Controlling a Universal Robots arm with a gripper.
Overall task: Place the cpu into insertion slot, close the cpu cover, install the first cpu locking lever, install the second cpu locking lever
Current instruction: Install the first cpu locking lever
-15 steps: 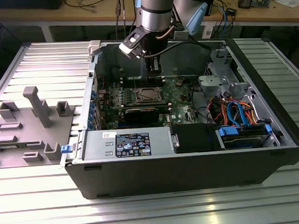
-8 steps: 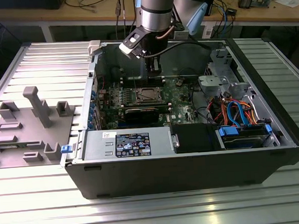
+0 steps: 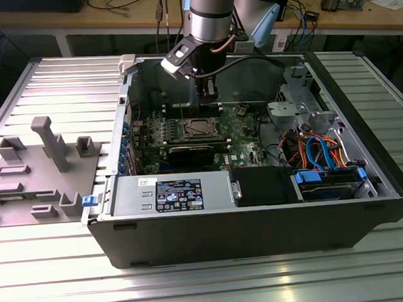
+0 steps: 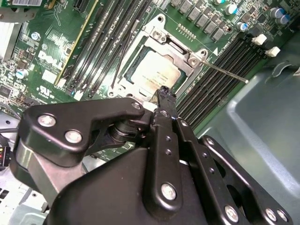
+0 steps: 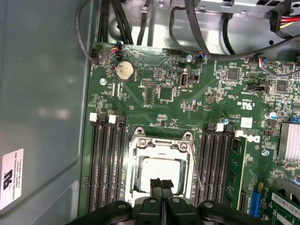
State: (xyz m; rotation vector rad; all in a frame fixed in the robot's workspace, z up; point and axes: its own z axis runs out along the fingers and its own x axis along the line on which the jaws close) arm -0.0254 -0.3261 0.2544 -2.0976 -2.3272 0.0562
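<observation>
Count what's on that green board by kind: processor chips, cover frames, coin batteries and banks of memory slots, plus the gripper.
cpu: 1
cpu cover: 1
coin battery: 1
memory slot banks: 2
gripper: 1
Total: 6

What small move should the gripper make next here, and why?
Probably ease the shut gripper sideways toward the locking lever. The cpu already lies under the cpu cover, which appears down, while that thin lever seems to stand free beside it, unlatched.
</observation>
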